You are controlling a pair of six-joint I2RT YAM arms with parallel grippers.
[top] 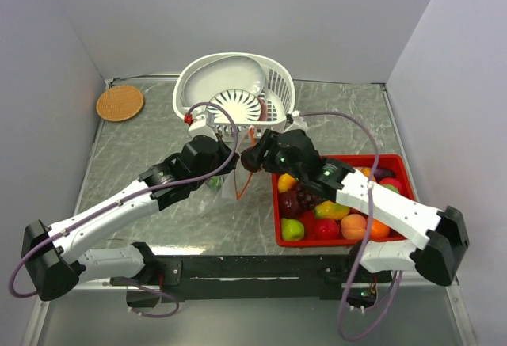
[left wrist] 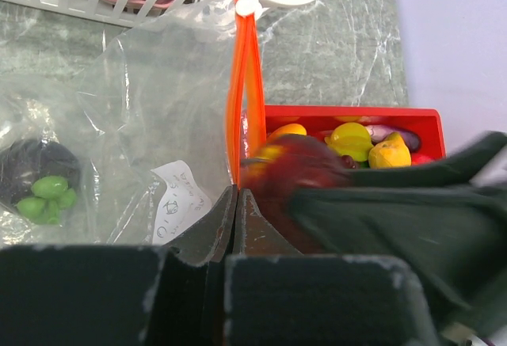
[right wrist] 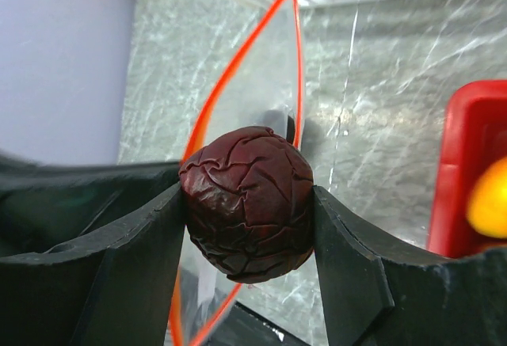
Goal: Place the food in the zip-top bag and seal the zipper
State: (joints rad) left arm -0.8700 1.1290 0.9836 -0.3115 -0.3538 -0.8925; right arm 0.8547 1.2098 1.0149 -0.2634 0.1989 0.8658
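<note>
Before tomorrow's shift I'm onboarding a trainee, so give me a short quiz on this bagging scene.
1. True or false: the right pincer is empty.
2. The red tray is: A) on the robot's left side; B) on the robot's right side; C) lifted off the table.
3. Fill in: the left pincer pinches the zip-top bag at its orange-red ______.

Key:
1. False; it grips a dark red wrinkled fruit.
2. B.
3. zipper.
</note>
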